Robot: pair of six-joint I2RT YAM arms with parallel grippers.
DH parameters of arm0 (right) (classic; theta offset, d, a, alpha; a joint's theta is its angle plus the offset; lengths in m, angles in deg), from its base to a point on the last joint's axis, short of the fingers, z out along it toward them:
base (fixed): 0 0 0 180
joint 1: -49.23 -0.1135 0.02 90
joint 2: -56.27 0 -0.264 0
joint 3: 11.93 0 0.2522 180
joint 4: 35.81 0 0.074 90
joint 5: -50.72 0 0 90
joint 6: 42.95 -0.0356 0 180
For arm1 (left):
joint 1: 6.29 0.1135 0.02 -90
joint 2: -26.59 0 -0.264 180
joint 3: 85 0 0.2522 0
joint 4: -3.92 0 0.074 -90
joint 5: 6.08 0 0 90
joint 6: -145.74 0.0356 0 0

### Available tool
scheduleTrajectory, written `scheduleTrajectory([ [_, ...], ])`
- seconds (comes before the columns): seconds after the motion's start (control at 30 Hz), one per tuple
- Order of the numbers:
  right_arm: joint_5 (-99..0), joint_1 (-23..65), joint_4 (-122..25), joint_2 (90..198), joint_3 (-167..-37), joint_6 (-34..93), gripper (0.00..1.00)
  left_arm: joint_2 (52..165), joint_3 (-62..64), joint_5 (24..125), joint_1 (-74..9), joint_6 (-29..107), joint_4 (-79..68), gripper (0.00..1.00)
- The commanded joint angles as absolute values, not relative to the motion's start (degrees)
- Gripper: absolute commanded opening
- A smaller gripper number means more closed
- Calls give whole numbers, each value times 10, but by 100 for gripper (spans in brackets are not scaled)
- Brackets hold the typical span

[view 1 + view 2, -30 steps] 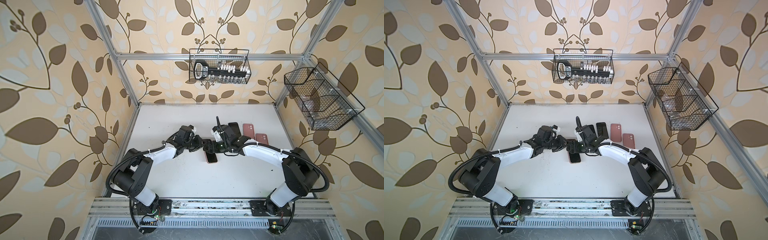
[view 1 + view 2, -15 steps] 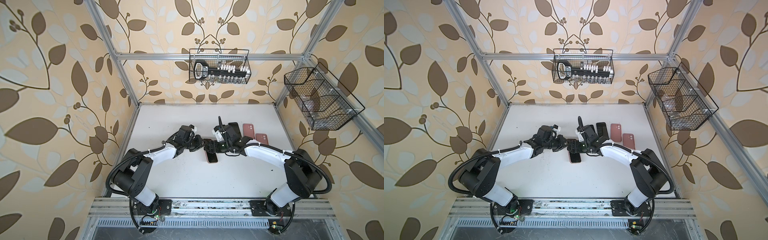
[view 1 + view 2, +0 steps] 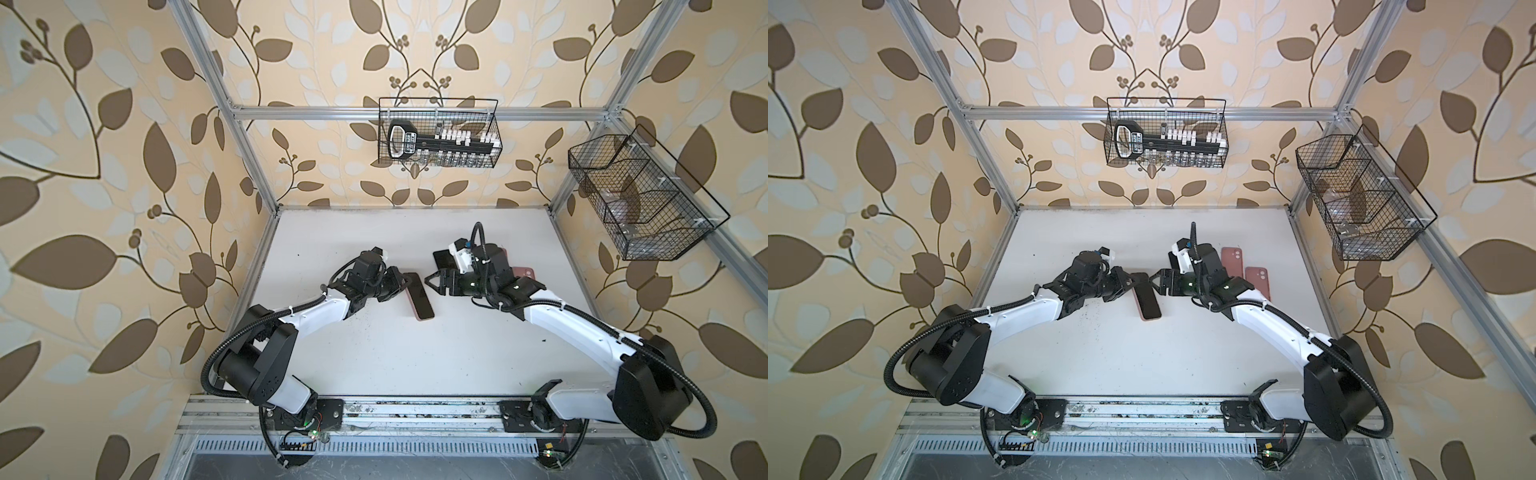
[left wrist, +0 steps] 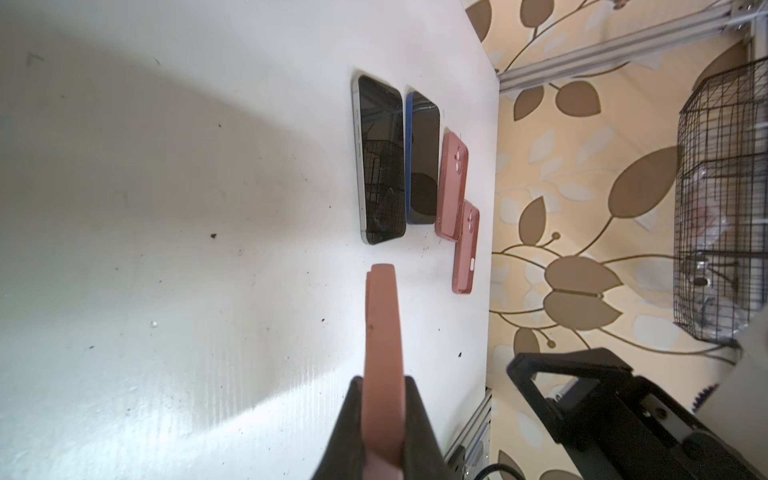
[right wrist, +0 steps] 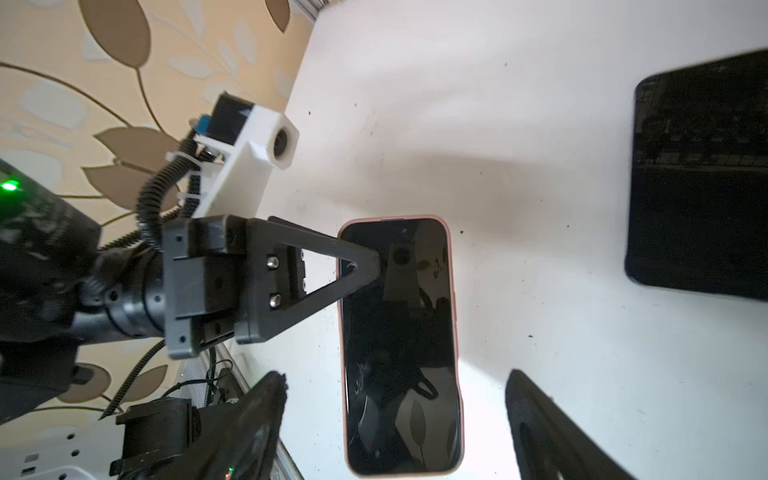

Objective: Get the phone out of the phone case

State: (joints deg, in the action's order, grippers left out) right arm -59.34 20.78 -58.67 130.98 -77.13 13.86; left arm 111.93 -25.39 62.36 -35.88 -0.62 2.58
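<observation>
Bracing the cased phone [image 3: 420,297] at mid-table, with the peel not yet begun.

Clamps the far end of the pink phone case [image 4: 382,353] between the pressed-together fingers of the left gripper [image 3: 404,283], screen up, phone seated fully inside, over the white table [image 3: 374,353]; cannot tell whether resting or slightly raised. Hovers with the right gripper [image 3: 430,282] spread wide just right of that same end, touching nothing. Calls next, by the look of it, for closing on a case lip or corner and flexing it off the phone's edge — without loosening the left pinch. Leaves alone two bare phones [image 4: 380,158] and two empty cases [image 4: 453,187] at the far right.
</observation>
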Motion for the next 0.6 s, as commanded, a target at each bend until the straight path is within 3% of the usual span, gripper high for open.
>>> scheduleTrajectory([
  [0.0, -646, 236, -570, 1274, -748, 136, 84, 1067, -254, 661, -359, -72, 113, 0],
  [0.3, -765, 344, -506, 1200, -671, 76, 84, 1051, -261, 732, -365, -157, 238, 0],
  [0.57, -794, 383, -439, 1142, -605, 26, 83, 1060, -266, 761, -375, -180, 318, 0],
])
